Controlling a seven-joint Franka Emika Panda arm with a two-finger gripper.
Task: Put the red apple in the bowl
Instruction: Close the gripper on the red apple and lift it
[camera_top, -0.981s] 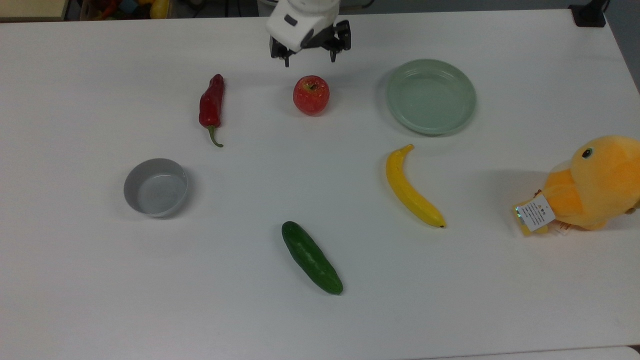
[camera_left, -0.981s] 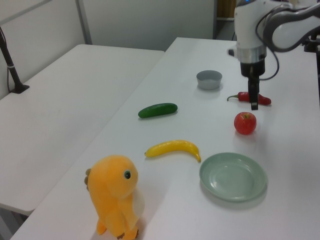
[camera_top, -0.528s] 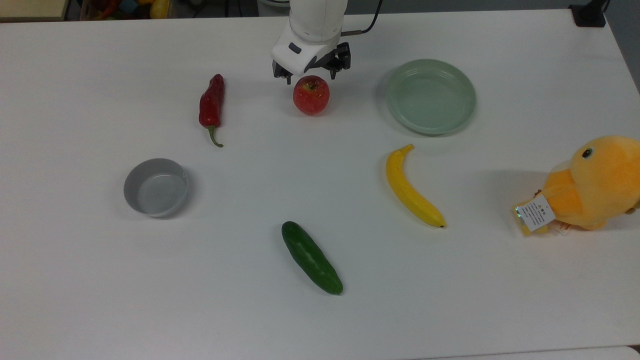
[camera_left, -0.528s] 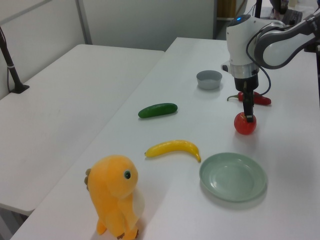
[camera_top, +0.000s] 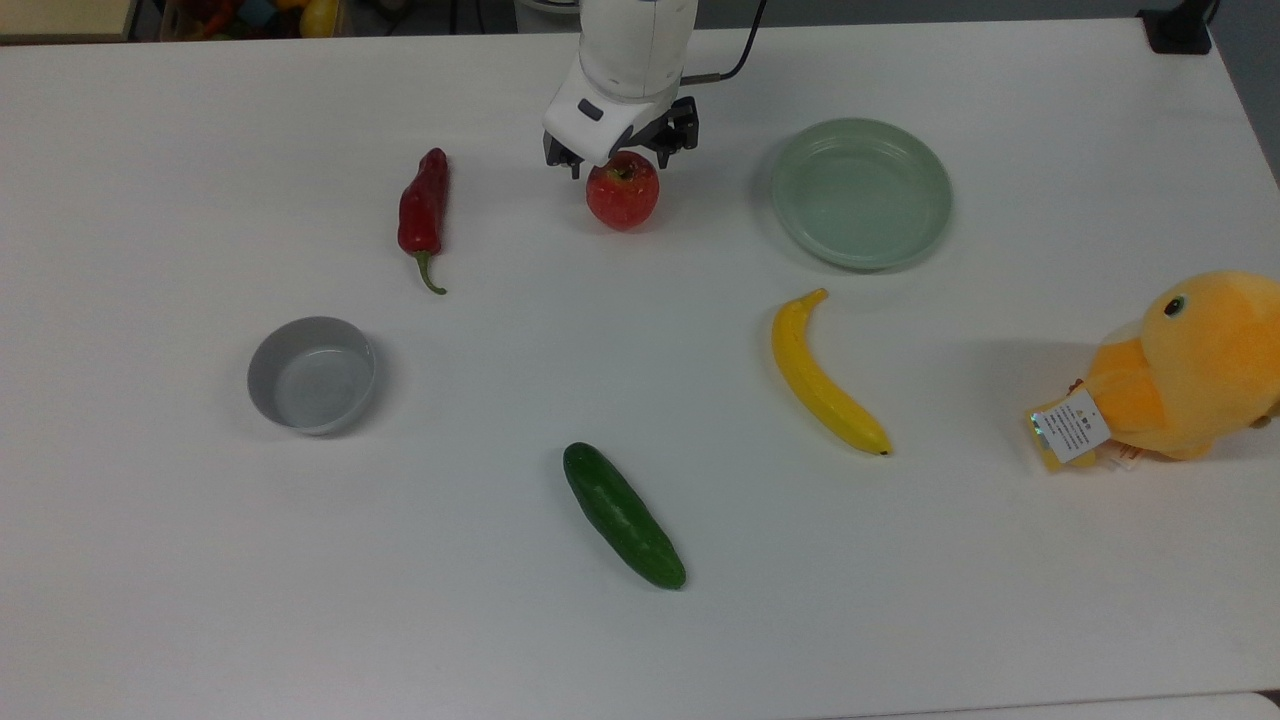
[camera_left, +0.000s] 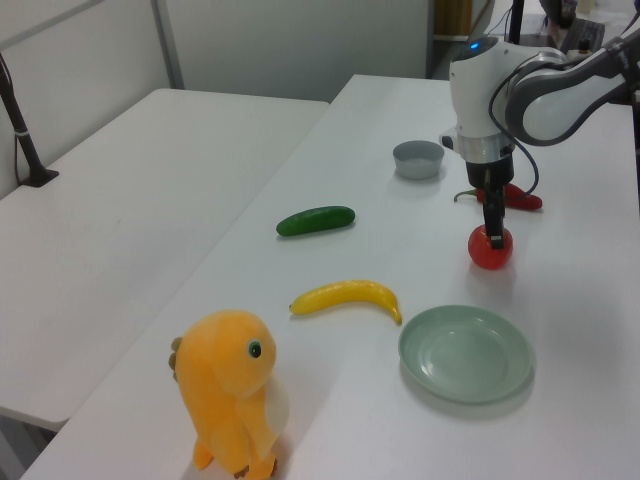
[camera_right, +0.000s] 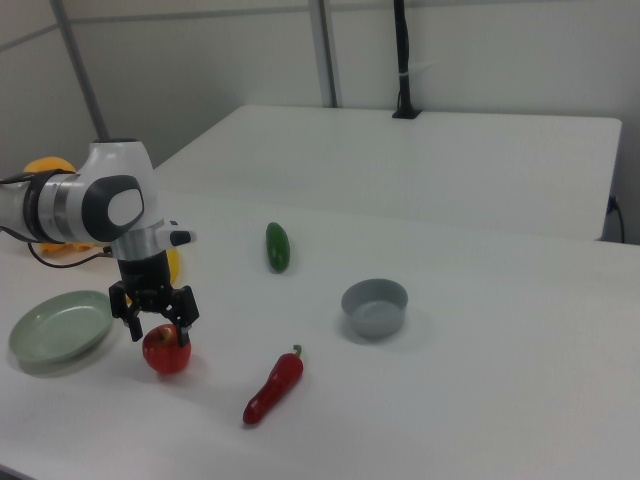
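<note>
White rectangular table (camera_top: 200, 620) carries everything; the white Franka arm (camera_top: 635, 40) reaches in from the table's far edge in the top view. Yellow-orange plush dinosaur toy (camera_top: 1195, 365) sits at the top view's right edge, paper tag toward the middle. Pale green flat round plate (camera_top: 862, 192) lies near the far edge, on the top view's right of the arm. Dark green cucumber (camera_top: 623, 514) lies toward the near edge, about centre; yellow curved banana (camera_top: 822, 380) sits between plate and cucumber. Long dark red chili pepper (camera_top: 423, 210) lies on the top view's left of the apple, well apart from it. Small round grey straight-sided bowl (camera_top: 312, 374) stands empty toward the top view's left edge, well apart from the apple. Round red apple (camera_top: 622, 195) rests on the table near the far edge, between chili and plate. Black two-finger gripper (camera_right: 159, 326) has dropped lower than half a second ago and now straddles the apple's top, jaws spread, one finger on each side in the right view; contact cannot be told. A second ago it hung above and behind the apple. Apple, bowl and the other items lie where they did before. Bare tabletop runs between apple and bowl, with the chili to one side of that line; wide bare stretches along the near edge and at the top view's left corners.
</note>
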